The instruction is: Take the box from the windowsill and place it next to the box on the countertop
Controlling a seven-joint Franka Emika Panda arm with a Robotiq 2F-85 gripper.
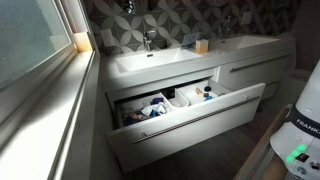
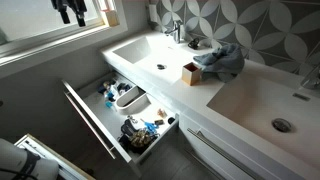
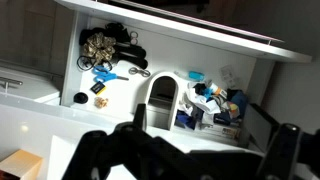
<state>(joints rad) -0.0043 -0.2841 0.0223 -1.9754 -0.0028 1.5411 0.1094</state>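
A small tan box (image 1: 82,41) stands on the windowsill (image 1: 60,90) at its far end, by the wall. A second brown box (image 1: 201,45) sits on the white countertop between the two sinks and also shows in an exterior view (image 2: 190,72). In the wrist view a tan box (image 3: 20,165) lies at the bottom left on the white counter. My gripper (image 3: 215,140) is dark and blurred, with its fingers spread wide and nothing between them. It hangs high near the window in an exterior view (image 2: 72,10), apart from both boxes.
An open drawer (image 1: 190,125) full of small items juts out below the counter and shows in the wrist view (image 3: 150,70). A blue cloth (image 2: 222,60) lies beside the countertop box. Faucets (image 2: 176,30) stand at the wall. The robot base (image 1: 300,130) is at the right.
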